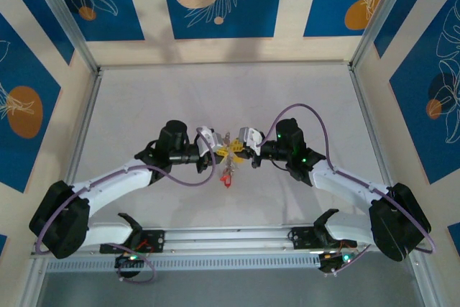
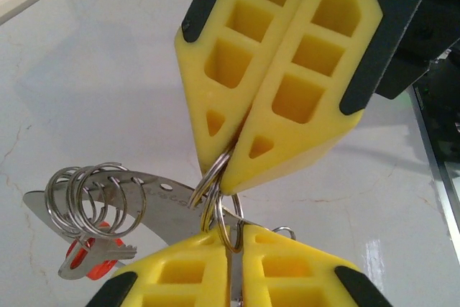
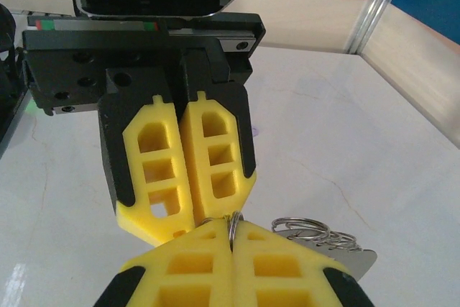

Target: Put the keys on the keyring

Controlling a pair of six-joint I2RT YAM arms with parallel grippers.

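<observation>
The keyring (image 2: 162, 190) is a flat grey metal band, slightly curved. Its long axis runs crosswise in the left wrist view, from a free end at left to the tool tips. It hangs suspended above the worktop (image 2: 86, 70). Several small split rings (image 2: 93, 195) are threaded on the free end. Below them hangs a red-headed key (image 2: 86, 264), blade roughly level. The left tool (image 2: 231, 234) and the right tool (image 2: 223, 172) meet tip to tip, the right closed tight, the left still closing, each on a wire ring (image 2: 207, 176) at the band's inner end.

left tool (image 2: 233, 241) and right tool (image 2: 224, 169) tip to tip on linked rings (image 2: 207, 182), keys (image 2: 97, 255) dangling beside, open table (image 1: 144, 106) around
</observation>
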